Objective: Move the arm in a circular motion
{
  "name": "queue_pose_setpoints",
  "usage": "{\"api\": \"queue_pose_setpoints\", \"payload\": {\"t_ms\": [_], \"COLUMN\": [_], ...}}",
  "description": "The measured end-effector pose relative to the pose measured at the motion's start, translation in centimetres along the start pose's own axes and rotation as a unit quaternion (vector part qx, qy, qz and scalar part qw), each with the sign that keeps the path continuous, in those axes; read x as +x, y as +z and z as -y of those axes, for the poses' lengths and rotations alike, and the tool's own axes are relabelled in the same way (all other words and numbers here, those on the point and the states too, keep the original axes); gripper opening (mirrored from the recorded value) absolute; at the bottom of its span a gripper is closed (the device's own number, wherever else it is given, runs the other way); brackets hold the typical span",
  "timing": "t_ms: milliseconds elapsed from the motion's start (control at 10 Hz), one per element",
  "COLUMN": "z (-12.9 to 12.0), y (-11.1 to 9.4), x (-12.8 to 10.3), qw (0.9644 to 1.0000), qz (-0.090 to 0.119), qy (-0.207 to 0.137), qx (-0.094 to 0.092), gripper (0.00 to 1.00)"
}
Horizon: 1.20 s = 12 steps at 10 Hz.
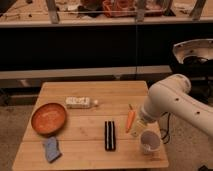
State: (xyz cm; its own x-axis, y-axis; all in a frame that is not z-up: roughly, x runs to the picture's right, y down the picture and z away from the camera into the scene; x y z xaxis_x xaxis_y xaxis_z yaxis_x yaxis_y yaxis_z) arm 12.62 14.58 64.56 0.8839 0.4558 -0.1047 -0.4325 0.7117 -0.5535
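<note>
My thick white arm (pixel 172 100) comes in from the right edge and bends down over the right side of the wooden table (pixel 90 90). Its narrow pale-yellow end, the gripper (pixel 140 127), hangs just right of an orange carrot (pixel 131 119) and just above a white cup (pixel 150 142). The arm hides the table's right edge behind it.
An orange bowl (pixel 48 119) sits at the left, with a blue cloth (pixel 51 149) in front of it. A white bottle (pixel 80 102) lies on its side mid-table. A black rectangular object (pixel 109 135) lies near the front. Dark shelving stands behind the table.
</note>
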Motion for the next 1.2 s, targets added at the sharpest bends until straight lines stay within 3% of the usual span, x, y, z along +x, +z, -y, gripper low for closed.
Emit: {"api": "queue_pose_setpoints", "payload": {"t_ms": [300,400,600,700,800,1000,1200], "z": [-1.5,-2.1,-2.5,-2.0,-1.3,1.0,2.5], "y": [1.1,1.5,2.0,2.3,2.3,2.4,2.5], "x": [-7.5,-10.8,-15.1,-18.9,-21.2,-25.2,-26.4], "qw": [0.9977,0.9951,0.9903,0.9836,0.9781,0.9705,0.9699], "qz": [0.005,0.007,0.012,0.017,0.018,0.014,0.009], "qy": [-0.067,-0.098,-0.138,-0.179,-0.207,-0.24,-0.243], "qx": [-0.01,-0.014,-0.017,-0.013,-0.007,0.004,0.008], "gripper": [0.8,0.8,0.8,0.8,0.8,0.8,0.8]}}
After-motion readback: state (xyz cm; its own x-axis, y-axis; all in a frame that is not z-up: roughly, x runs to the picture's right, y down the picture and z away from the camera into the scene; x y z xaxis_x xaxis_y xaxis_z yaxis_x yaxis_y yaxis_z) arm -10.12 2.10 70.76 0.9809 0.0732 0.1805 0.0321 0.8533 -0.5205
